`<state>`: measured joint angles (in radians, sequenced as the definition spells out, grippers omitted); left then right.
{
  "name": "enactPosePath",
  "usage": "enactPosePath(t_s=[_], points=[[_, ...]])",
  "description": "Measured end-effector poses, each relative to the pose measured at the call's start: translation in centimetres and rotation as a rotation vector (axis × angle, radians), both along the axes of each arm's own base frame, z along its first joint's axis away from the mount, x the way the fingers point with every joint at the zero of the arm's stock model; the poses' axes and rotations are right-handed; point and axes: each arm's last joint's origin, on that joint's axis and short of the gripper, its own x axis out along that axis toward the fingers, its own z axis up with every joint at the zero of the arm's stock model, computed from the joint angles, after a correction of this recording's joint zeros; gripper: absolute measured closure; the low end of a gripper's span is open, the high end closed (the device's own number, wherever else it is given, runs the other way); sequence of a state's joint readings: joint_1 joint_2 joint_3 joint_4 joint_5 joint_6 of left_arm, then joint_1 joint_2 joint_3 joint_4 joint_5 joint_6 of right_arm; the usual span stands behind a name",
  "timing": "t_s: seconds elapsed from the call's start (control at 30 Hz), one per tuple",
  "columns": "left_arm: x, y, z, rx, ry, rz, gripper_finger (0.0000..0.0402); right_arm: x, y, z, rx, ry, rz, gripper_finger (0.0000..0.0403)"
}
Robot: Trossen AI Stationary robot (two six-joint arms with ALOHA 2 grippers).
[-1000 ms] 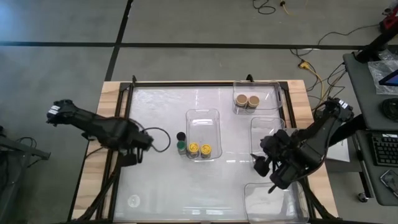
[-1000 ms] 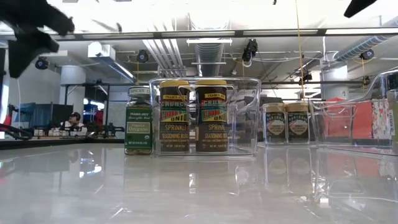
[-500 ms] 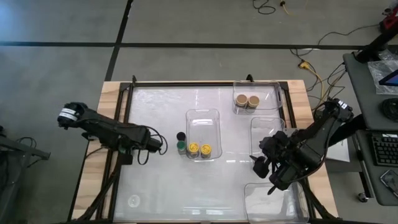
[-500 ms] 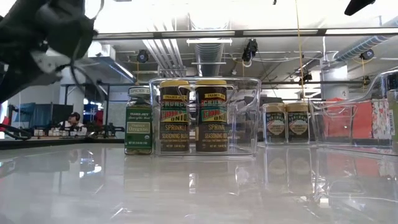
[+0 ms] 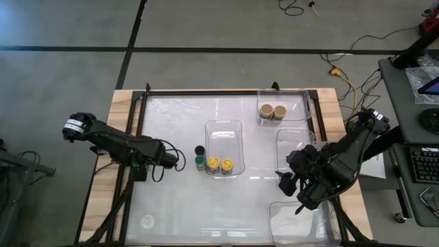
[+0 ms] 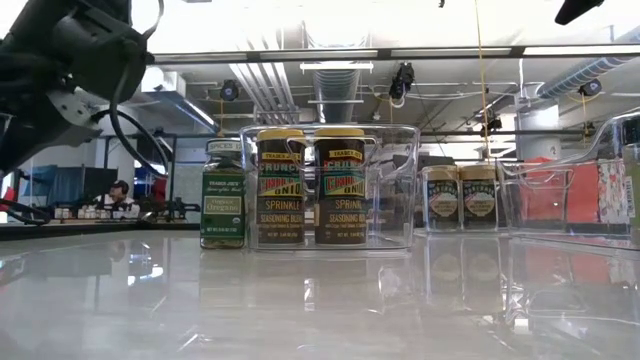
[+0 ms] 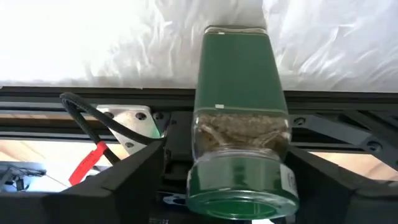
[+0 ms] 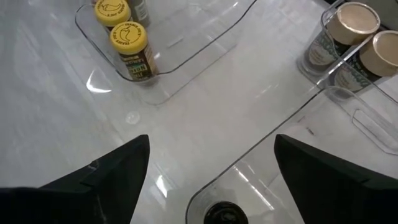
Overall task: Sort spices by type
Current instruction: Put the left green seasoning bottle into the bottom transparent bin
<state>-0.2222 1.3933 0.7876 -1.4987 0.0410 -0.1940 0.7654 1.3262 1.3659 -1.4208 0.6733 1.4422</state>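
Near the left edge of the counter [image 5: 171, 206], the left pincer [image 5: 173, 159] hangs above the surface and is closing around a green-lidded spice jar [image 7: 239, 134]. The left wrist view shows this jar lying between the two dark fingers [image 7: 134, 171], lid toward the camera, with dried green herb behind the glass and a green label (I cannot read the label there).

At the middle of the counter stands a clear rectangular tray [image 5: 223, 134]. Two yellow-lidded spice jars [image 5: 220, 165] stand side by side, with a small gap between them, at its near end. Just outside the tray's left wall stand a second green-lidded jar [image 5: 199, 162] and a black-lidded jar [image 5: 199, 150], close together. From table height the green one [image 6: 223, 195] shows upright, just beside the tray, with the two yellow-lidded jars [image 6: 310, 187] inside it.

At the far right corner, another clear tray [image 5: 295, 96] holds two tan-lidded spice jars [image 5: 272, 110], side by side and upright.

The right pincer [image 5: 288, 182] waits over the right side of the counter, near two more clear trays. Its fingers [image 8: 93, 180] are spread wide apart and hold nothing. Between them, the right wrist view shows one more black-lidded jar [image 8: 222, 213] inside a clear tray [image 8: 273, 155], seen from above.
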Motion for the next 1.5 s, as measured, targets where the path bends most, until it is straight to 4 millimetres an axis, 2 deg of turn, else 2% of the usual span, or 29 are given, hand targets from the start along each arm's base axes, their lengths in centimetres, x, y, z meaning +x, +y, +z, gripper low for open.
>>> enactPosePath(t_s=[0.27,0.53,0.67,0.8,0.9,1.1,1.3,1.5], points=[[0.2,-0.1,0.2,0.003,-0.017,0.008,0.0219,0.2,0.2,0.0,0.016,-0.017,0.001,0.0077],[2.3,-1.3,3.2,-0.024,-0.154,0.083,0.0218,0.7,0.6,0.2,0.031,-0.056,0.048,0.0094],[3.4,-2.9,5.1,-0.085,-0.213,0.178,0.0218,1.2,0.9,0.3,0.051,-0.093,0.072,0.0104],[4.7,-5.0,6.0,-0.131,-0.22,0.333,0.0218,2.1,1.4,0.6,0.047,-0.199,0.08,0.011],[6.4,-6.7,6.3,-0.134,-0.244,0.431,0.0218,3.2,1.7,1.0,0.041,-0.283,0.093,0.0109],[11.2,-10.9,6.8,-0.142,-0.305,0.38,0.0218,5.3,1.9,1.0,0.029,-0.337,0.142,0.0099],[15.8,-14.7,6.0,-0.168,-0.356,0.25,0.0218,5.2,1.9,1.3,0.012,-0.33,0.181,0.009],[20.3,-15.7,3.4,-0.151,-0.329,0.245,0.0218,4.1,2.3,3.0,-0.027,-0.334,0.288,0.0095]])
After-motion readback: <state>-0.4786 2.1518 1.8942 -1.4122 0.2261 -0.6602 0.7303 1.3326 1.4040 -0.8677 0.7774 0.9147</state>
